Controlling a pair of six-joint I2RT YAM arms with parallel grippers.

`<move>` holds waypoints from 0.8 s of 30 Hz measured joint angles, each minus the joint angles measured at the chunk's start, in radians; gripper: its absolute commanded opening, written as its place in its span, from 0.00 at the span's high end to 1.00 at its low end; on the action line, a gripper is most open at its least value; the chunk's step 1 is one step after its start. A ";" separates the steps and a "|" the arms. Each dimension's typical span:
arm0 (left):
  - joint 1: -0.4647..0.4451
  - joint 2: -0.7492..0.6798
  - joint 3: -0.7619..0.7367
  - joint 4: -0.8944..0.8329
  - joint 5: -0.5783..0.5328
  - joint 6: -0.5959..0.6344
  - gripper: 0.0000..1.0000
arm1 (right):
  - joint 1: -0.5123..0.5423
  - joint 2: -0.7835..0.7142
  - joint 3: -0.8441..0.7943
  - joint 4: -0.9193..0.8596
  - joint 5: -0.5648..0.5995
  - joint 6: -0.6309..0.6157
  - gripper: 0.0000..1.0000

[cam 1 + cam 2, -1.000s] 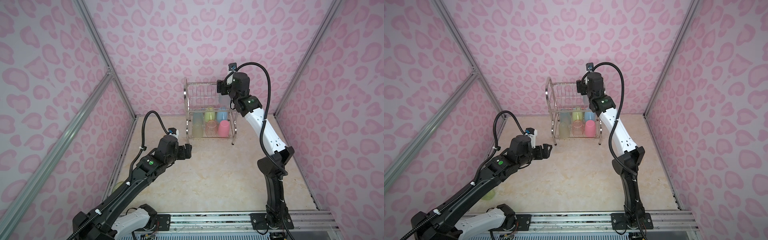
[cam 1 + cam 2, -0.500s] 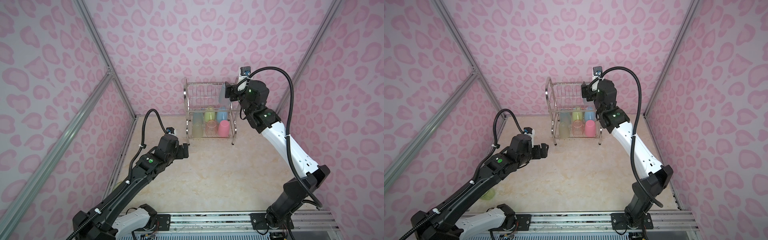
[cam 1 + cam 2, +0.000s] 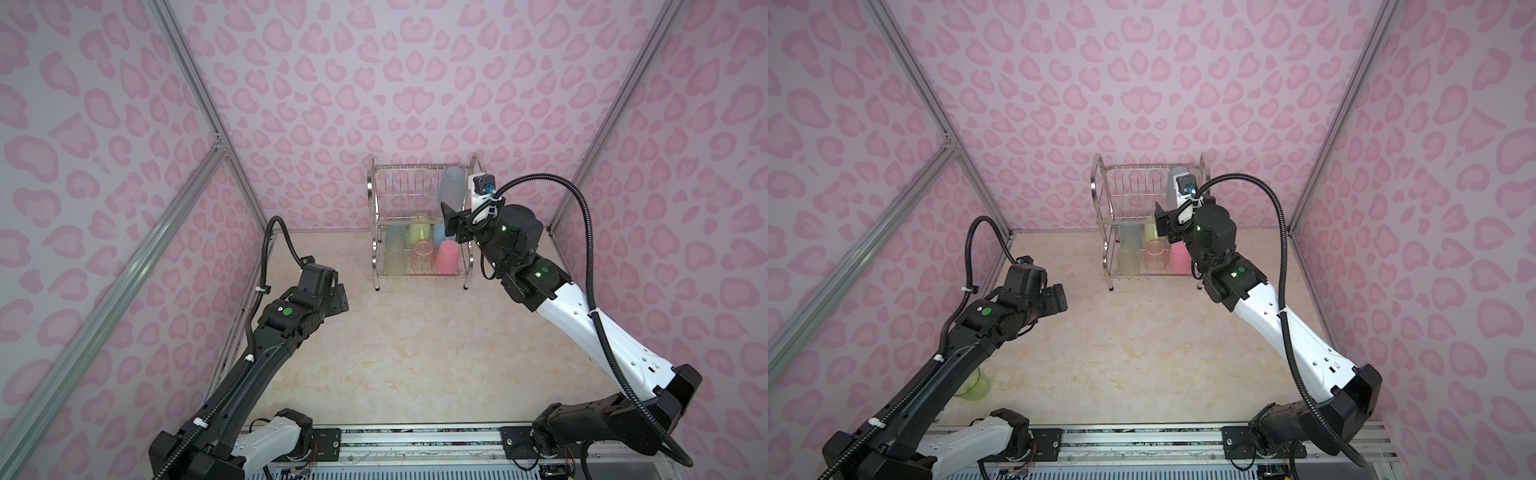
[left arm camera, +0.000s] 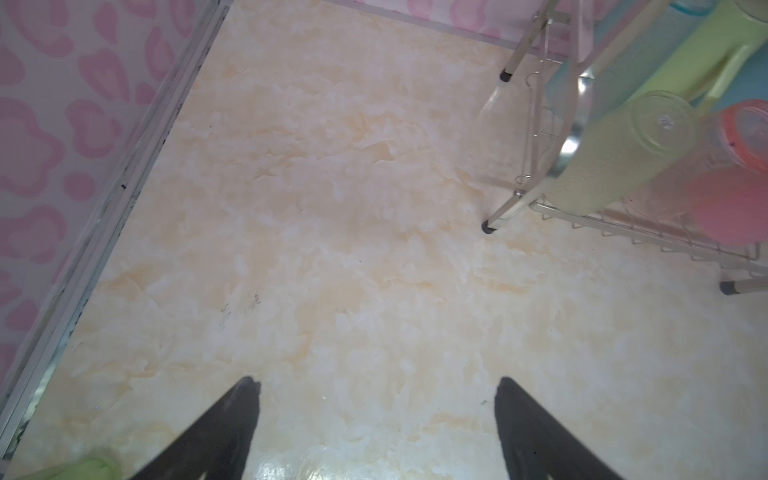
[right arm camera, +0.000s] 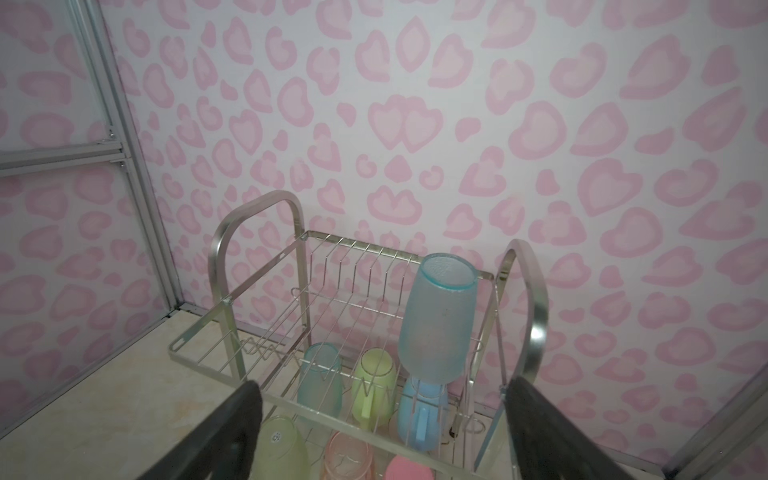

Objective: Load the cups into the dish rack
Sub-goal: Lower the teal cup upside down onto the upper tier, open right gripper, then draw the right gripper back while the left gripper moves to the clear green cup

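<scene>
Right wrist view is showing the right end effector with its two black fingers spread wide and nothing between them, hovering just in front of the upper tier of the shiny two-tier steel wire dish rack. A frosted pale blue tumbler is standing upside down on that upper tier, clear of both fingers. Six more cups are sitting upside down on the lower tier. The back row is holding a translucent blue tumbler, a green handled mug and a blue handled mug. The front row is holding a yellow-green translucent tumbler, an orange-pink translucent tumbler and an opaque pink tumbler.

Both top views are showing the rack standing at the upper centre of the frame, on the beige marbled worktop against the back wall. The right arm is reaching in from the lower right. The left end effector is hanging at the middle left, well apart from the rack, its fingers wide apart and empty above bare worktop. A second yellow-green tumbler is sitting on the worktop at the lower left of a top view, partly hidden by the left arm; whether it is upright cannot be told.
</scene>
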 measured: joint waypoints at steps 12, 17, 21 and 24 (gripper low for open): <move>0.252 -0.040 -0.117 -0.083 0.041 -0.105 0.16 | 0.157 0.023 -0.143 0.001 -0.039 0.065 0.13; 0.328 -0.107 -0.159 -0.105 0.037 -0.142 0.18 | 0.222 0.074 -0.172 -0.003 -0.068 0.104 0.13; 0.365 -0.141 -0.180 -0.130 0.021 -0.171 0.19 | 0.262 0.118 -0.178 -0.010 -0.084 0.127 0.14; 0.400 -0.159 -0.196 -0.142 0.014 -0.190 0.20 | 0.288 0.144 -0.178 -0.019 -0.091 0.137 0.14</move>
